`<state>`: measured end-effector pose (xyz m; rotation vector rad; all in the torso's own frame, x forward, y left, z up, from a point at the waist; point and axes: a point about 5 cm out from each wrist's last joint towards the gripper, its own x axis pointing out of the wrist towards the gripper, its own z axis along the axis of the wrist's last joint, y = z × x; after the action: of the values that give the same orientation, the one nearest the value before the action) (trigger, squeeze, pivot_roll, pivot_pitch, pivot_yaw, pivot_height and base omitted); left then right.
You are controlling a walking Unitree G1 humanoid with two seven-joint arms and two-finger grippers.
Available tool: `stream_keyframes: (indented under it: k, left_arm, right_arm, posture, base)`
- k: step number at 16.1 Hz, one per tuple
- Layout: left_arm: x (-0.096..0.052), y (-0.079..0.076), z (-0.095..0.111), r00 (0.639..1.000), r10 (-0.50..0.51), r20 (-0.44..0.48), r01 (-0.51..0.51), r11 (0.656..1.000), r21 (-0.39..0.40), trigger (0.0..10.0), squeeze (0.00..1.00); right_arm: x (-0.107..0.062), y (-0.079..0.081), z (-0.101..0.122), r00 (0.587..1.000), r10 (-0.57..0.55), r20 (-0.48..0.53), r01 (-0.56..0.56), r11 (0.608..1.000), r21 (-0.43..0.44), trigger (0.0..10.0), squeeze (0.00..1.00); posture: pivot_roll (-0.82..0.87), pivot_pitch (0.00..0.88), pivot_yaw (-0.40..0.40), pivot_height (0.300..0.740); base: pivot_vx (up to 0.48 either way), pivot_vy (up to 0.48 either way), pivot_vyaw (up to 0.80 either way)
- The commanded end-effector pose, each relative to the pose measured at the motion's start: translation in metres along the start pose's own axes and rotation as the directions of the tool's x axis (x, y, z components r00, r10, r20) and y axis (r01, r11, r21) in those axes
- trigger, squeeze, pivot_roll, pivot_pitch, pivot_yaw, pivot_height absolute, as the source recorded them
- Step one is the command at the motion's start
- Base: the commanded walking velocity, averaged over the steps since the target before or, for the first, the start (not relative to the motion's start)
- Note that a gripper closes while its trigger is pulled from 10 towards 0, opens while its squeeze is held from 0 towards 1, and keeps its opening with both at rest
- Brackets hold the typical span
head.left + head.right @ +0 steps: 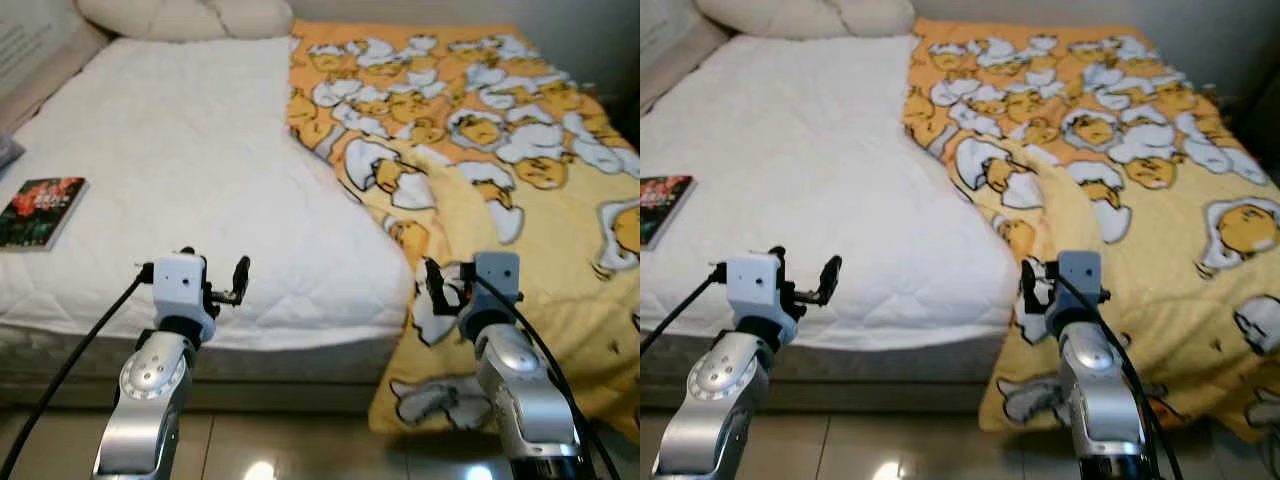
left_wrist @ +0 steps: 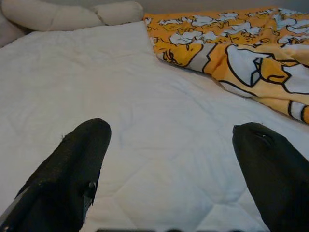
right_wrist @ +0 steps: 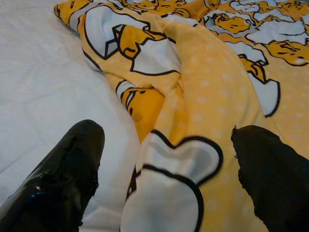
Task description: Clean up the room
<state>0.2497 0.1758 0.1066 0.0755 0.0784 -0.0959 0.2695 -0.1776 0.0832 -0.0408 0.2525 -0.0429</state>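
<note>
A yellow blanket [image 1: 480, 150] printed with cartoon eggs covers the right half of the bed and hangs over its front edge. Its left border lies bunched on the white mattress [image 1: 190, 150]. A book [image 1: 40, 212] with a dark red cover lies flat near the bed's left side. My left gripper [image 1: 215, 275] is open, held well above the bare mattress at the front edge, with nothing between its fingers [image 2: 89, 145]. My right gripper [image 1: 447, 283] is open too, right over the blanket's folded border [image 3: 174, 159] at the front edge.
Cream pillows [image 1: 190, 15] lie along the head of the bed. A padded headboard [image 1: 30, 50] runs at the far left. Glossy tiled floor [image 1: 300, 440] lies between me and the bed. A dark wall edge shows at the far right [image 1: 625, 90].
</note>
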Motion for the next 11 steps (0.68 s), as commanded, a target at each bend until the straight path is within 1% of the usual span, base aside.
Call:
stream_keyframes:
  k: [1,3,11]
  left_arm:
    - [0.0004,-0.0016,0.0004,1.0,-0.004,0.002,0.004,1.0,-0.003,10.0,0.0]
    - [0.0005,-0.002,0.0001,1.0,-0.005,0.002,0.005,1.0,-0.003,10.0,0.0]
    - [-0.0005,-0.0022,-0.0014,1.0,-0.004,0.001,0.004,1.0,0.0,10.0,0.0]
  right_arm:
    - [0.0004,-0.0055,-0.0022,1.0,-0.011,-0.019,0.011,1.0,0.0,10.0,0.0]
    - [0.0006,-0.0059,-0.0023,1.0,-0.012,-0.021,0.012,1.0,0.0,10.0,0.0]
    - [0.0026,-0.0054,-0.0016,1.0,-0.005,-0.015,0.005,1.0,-0.019,10.0,0.0]
  posture:
    - [0.04,0.0,0.011,0.74]
    - [0.04,0.0,0.011,0.74]
    - [0.04,0.0,0.005,0.74]
  base:
    - [0.319,0.0,0.0]
    - [0.321,0.0,-0.72]
    - [0.303,0.0,0.0]
